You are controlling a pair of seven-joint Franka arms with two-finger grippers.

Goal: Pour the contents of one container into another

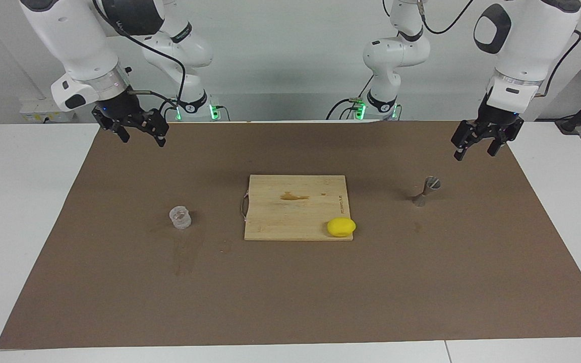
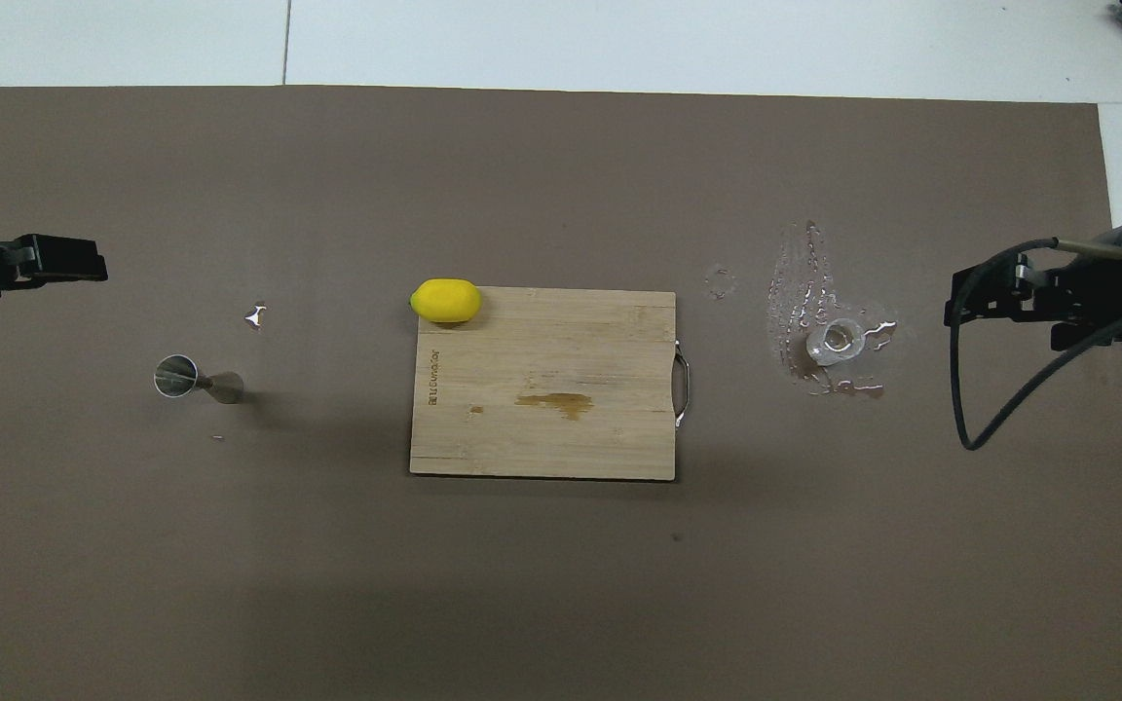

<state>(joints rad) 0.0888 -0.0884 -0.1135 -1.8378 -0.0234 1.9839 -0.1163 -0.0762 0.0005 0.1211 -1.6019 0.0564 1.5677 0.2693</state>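
Note:
The clear cup (image 1: 180,218) stands upright on the brown mat toward the right arm's end of the table; it also shows in the overhead view (image 2: 836,341). The silver jigger (image 1: 425,190) stands upright on the mat toward the left arm's end, and shows in the overhead view (image 2: 196,380). My right gripper (image 1: 142,138) hangs open and empty above the mat at the cup's end, well clear of the cup. My left gripper (image 1: 476,151) hangs open and empty above the mat at the jigger's end, clear of the jigger. Both also show in the overhead view: left (image 2: 64,261), right (image 2: 955,297).
A wooden cutting board (image 1: 280,222) lies in the middle of the mat with a small brown stain on it. A yellow lemon (image 1: 341,227) sits at the board's corner that lies farthest from the robots, on the jigger's side. Wet spill marks (image 2: 800,282) lie around the cup.

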